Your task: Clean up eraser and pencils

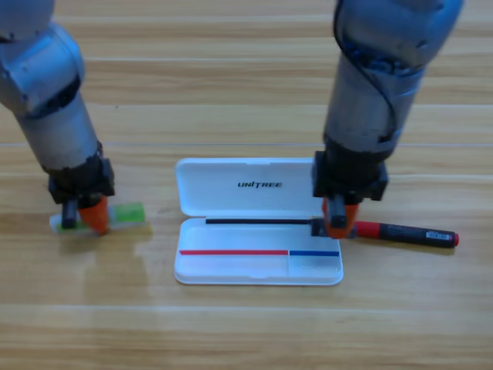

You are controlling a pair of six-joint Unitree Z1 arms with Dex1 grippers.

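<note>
Nearest the camera, wooden table (246, 331), planks running side to side. Just beyond that, at the middle, white case (258, 270) lying open and flat: shallow tray toward the camera, lid (231, 202) folded back behind it, the word UNITREE printed on the lid.

Right of the tray, level with its far edge, red-capped marker (408, 234) lying on the table, nearly side to side, tilted slightly nearer at its right end. Red at the outer tip, black printed barrel, red again close to the case; inner end stopping just short of the case's right edge, beside the right hand (337, 221). Right hand pointing straight down, a small dark block at its fingers above the case's right edge, at the hinge line between tray and lid. Whether clenched or released: cannot tell, the gap being covered from above.

Well left of the case, at about the same depth, light-green and whitish stick (127, 213), side to side. Left hand (83, 217) down on its left part, orange in front of it, green end sticking out to the right and a pale end to the left. Grasping or merely set over the stick: cannot tell.

Farther back, left arm (54, 123) rising toward the upper left corner, right arm (370, 100) rising to the top edge, right of centre.
</note>
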